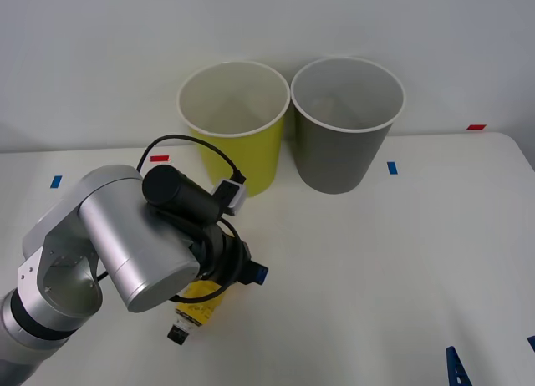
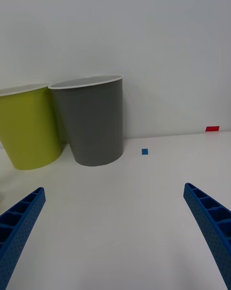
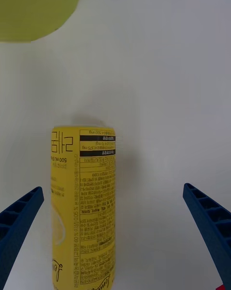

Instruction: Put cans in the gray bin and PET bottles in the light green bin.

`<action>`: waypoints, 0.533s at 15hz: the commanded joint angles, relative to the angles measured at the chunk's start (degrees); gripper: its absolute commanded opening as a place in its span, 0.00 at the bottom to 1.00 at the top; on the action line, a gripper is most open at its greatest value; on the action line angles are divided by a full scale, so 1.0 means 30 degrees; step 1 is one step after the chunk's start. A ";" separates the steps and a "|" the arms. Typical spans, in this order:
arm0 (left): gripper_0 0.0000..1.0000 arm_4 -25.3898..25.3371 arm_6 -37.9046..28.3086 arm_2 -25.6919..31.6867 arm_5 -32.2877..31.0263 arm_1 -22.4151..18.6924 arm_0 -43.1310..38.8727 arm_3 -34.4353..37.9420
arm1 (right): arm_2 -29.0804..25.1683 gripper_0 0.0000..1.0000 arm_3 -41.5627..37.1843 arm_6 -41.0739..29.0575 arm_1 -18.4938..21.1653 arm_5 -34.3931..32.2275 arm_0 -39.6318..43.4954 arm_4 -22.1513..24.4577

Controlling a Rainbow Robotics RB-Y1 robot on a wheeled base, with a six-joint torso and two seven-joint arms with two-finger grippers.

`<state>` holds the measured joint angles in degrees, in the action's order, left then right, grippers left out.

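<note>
The PET bottle point(image 3: 84, 208), slim and wrapped in yellow with black print, lies on its side on the white table. My left gripper point(image 3: 111, 190) hovers over it, open, with the bottle between the fingers and nearer one of them, untouched. In the front view my left arm covers most of the bottle point(image 1: 199, 307); its black cap point(image 1: 177, 333) pokes out toward me, and one blue finger point(image 1: 260, 275) shows. The light green bin point(image 1: 242, 156) and the gray bin point(image 1: 338, 156) stand side by side at the back. My right gripper point(image 2: 114, 189) is open and holds nothing, raised at the front right point(image 1: 493, 352).
Small tape marks lie on the table: blue point(image 1: 56, 182) and red point(image 1: 159, 158) at the left, blue point(image 1: 392, 167) and red point(image 1: 476, 127) at the right. A pale wall rises behind the bins. White tabletop stretches between the bins and my right gripper.
</note>
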<state>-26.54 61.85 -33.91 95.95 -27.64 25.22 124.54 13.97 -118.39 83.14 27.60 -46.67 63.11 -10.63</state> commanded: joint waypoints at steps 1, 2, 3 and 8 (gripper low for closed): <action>1.00 0.0909 0.0124 -0.0531 0.0010 0.0074 0.0003 -0.0235 | 0.0000 1.00 0.0000 0.0000 0.0000 0.0000 0.0000 0.0000; 1.00 0.1084 0.0124 -0.0531 -0.0020 0.0133 0.0003 -0.0587 | 0.0000 1.00 0.0000 0.0000 0.0000 0.0000 0.0000 0.0000; 1.00 0.1377 0.0124 -0.0531 0.0010 0.0338 0.0003 -0.0909 | 0.0000 1.00 0.0000 0.0000 0.0000 0.0000 0.0000 0.0000; 1.00 0.2139 0.0212 -0.0531 0.0010 0.1510 0.0032 -0.2286 | 0.0000 1.00 0.0000 0.0000 0.0000 0.0000 0.0000 0.0000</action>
<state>-20.36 62.32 -35.49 95.92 -23.56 25.31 118.45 13.97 -118.39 83.14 27.60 -46.67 63.11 -10.63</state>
